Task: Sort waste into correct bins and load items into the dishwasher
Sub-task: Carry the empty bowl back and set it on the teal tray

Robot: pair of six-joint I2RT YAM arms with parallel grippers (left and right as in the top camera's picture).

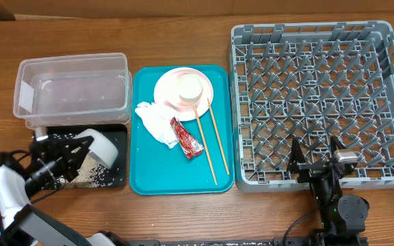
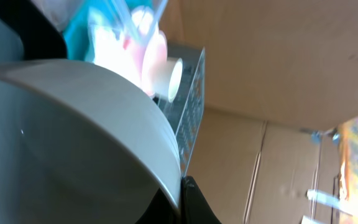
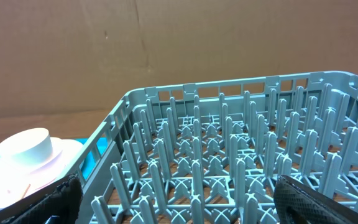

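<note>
Left gripper (image 1: 79,149) clenched on bowl (image 1: 105,150), tipped over black tray (image 1: 117,133); rice (image 1: 93,176) lies on tray; right gripper (image 1: 317,156) released at rack (image 1: 234,82) edge; next probably: bowl across to teal tray, set down by plate.

Two chopsticks (image 1: 219,140), one plate (image 1: 166,92), one cup (image 1: 189,87), one bowl (image 1: 104,147), one napkin (image 1: 152,119), one wrapper (image 1: 187,137), one rack (image 1: 237,82), one tub (image 1: 70,65), one teal tray (image 1: 156,171), one black tray (image 1: 120,171).

No words, numbers or brand names can be read anywhere. The red snack wrapper (image 1: 187,138) on the teal tray (image 1: 154,171) carries printing, but it is too small to make out.
</note>
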